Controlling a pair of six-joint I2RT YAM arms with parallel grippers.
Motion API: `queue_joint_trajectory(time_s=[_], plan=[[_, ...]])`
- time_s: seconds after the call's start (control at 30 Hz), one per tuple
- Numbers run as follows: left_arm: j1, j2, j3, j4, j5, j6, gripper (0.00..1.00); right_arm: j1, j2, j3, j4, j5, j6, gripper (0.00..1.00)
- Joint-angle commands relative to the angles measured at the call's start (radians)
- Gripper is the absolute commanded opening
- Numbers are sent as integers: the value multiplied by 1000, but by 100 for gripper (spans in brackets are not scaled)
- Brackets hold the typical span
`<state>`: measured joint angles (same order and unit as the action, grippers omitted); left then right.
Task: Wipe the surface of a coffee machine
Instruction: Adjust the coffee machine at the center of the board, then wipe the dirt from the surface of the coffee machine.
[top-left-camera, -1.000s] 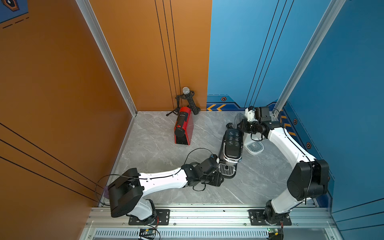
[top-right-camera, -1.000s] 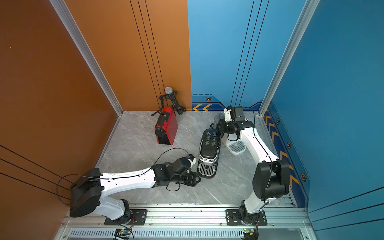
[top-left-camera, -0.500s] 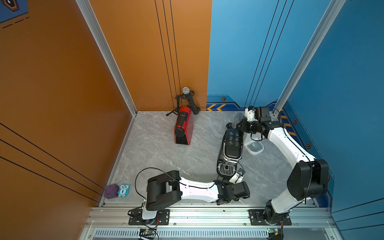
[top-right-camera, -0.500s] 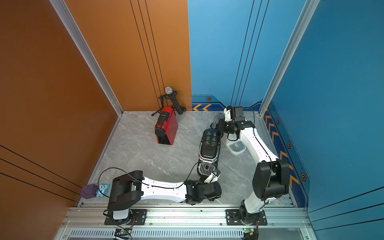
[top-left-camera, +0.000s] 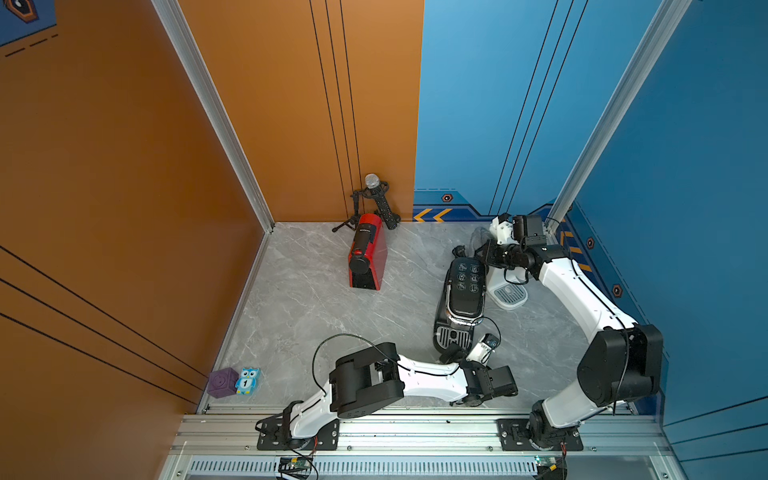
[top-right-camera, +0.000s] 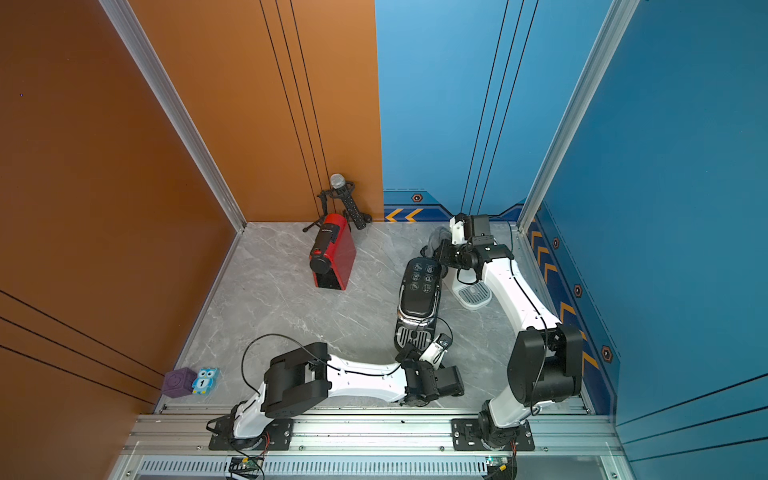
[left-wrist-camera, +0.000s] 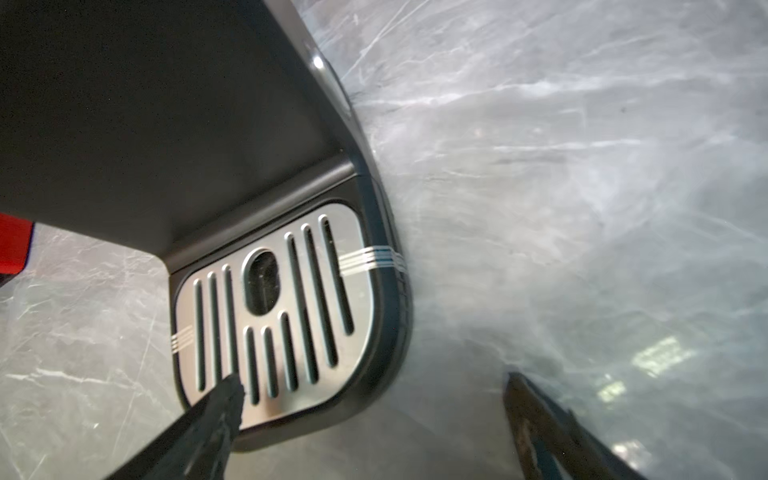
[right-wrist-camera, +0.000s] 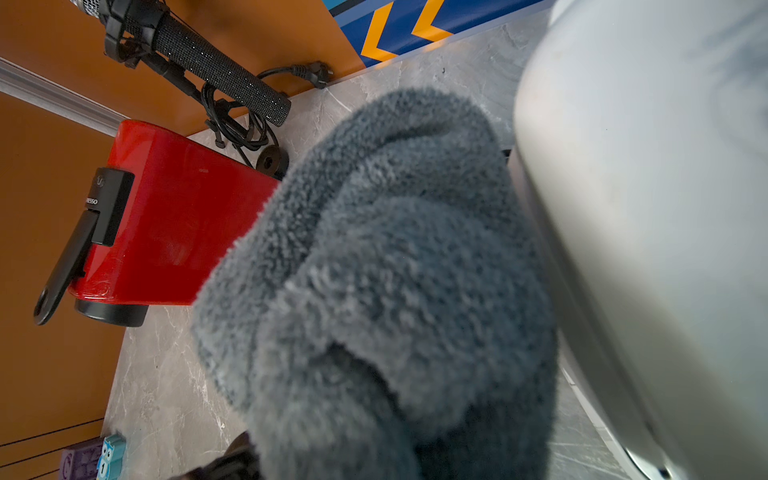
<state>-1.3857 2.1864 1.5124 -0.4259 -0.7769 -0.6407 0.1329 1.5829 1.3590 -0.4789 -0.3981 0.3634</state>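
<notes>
A black coffee machine (top-left-camera: 463, 299) (top-right-camera: 417, 295) stands at the middle right in both top views. Its slotted metal drip tray (left-wrist-camera: 270, 320) shows in the left wrist view. My left gripper (top-left-camera: 454, 356) (left-wrist-camera: 372, 388) is open just in front of that tray, one fingertip (left-wrist-camera: 226, 395) over the tray's edge, nothing between the fingers. My right gripper (top-left-camera: 482, 249) is shut on a grey fluffy cloth (right-wrist-camera: 386, 270) at the black machine's rear end, beside a white coffee machine (right-wrist-camera: 644, 208) (top-left-camera: 509, 293). The cloth hides the right fingers almost fully.
A red coffee machine (top-left-camera: 368, 253) (right-wrist-camera: 178, 224) stands at the back with a microphone on a tripod (top-left-camera: 376, 199) behind it. A purple cube (top-left-camera: 222, 382) and a blue owl toy (top-left-camera: 247, 380) sit at the front left by the orange wall. Walls enclose three sides.
My left arm has moved a little to the right and down at the front of the black machine, and its gripper has opened wide. The right arm and cloth have stayed put.
</notes>
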Motion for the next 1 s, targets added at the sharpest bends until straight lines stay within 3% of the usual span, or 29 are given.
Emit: queue_joint_trajectory(time_s=[0.0, 0.13, 0.6, 0.77, 0.97], plan=[[68, 26, -47, -114, -24, -106, 96, -1, -29, -20, 8, -33, -2, 13], [138, -23, -135, -112, 19, -163, 95, -3, -27, -27, 8, -31, -6, 13], [294, -195, -389, -111, -23, -185, 96, -13, 4, -37, 31, -51, 13, 13], [364, -254, -420, -106, -12, -155, 97, -3, -23, -35, 75, -107, 26, 13], [397, -242, -346, -106, 24, -68, 98, 3, -54, -55, 81, -127, 36, 13]])
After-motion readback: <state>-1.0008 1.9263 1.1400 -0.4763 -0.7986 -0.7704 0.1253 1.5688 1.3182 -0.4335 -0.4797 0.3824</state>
